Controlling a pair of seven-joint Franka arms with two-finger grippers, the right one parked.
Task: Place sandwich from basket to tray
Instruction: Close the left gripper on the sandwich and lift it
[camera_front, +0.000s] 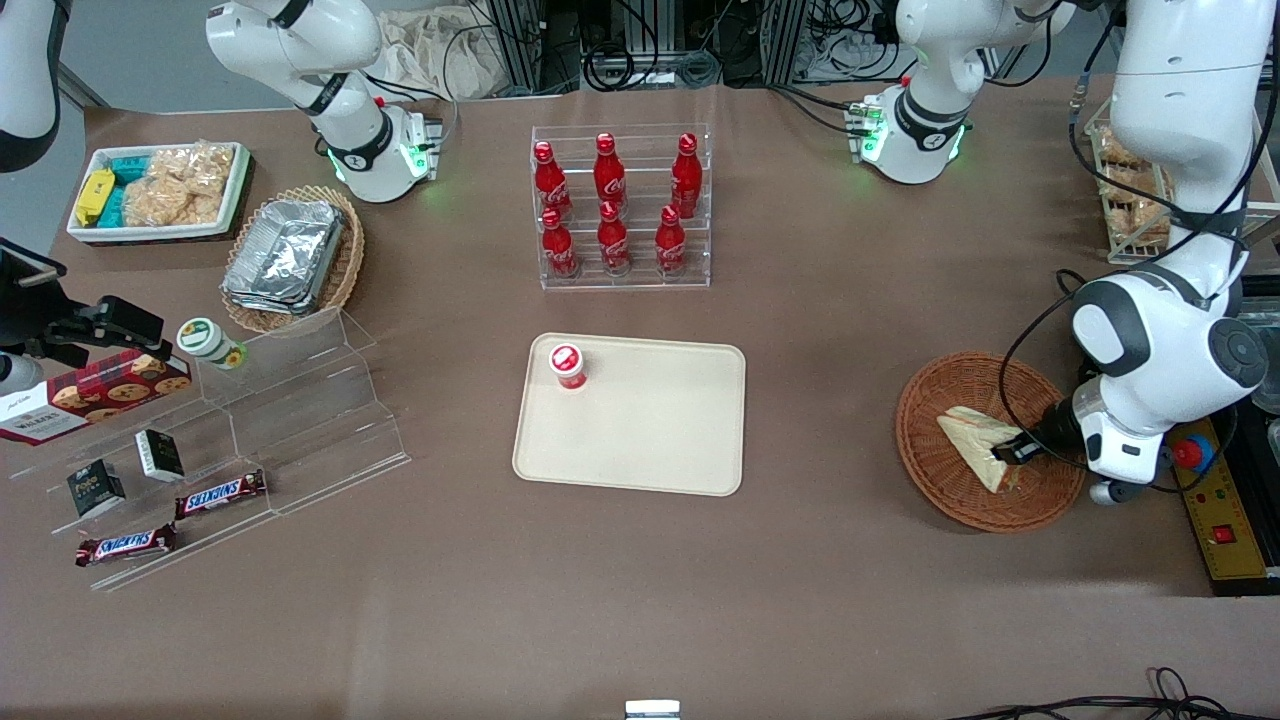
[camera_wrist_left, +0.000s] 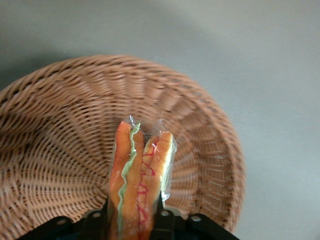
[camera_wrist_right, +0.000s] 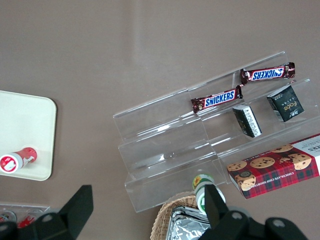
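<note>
So the sandwich (camera_front: 975, 442) sits in the basket (camera_front: 935, 470), way over at the working arm's end of the tabletop (camera_front: 640, 590). The tool (camera_front: 1015, 450) is right down at the sandwich's edge, its fingers (camera_wrist_left: 97, 220) on either side of it and closed on it. The tray (camera_front: 650, 430) lies mid-tabletop, well apart from the basket, with a small cup (camera_front: 567, 365) on one corner. The bottle rack (camera_front: 620, 205) stands farther from the front camera than the tray.

- My matt black gripper (camera_front: 1012, 449) closes on the sandwich (camera_wrist_left: 141, 177), glossy in clear film.
- Rough brown wicker basket (camera_front: 935, 470).
- Smooth cream plastic tray (camera_front: 650, 440).
</note>
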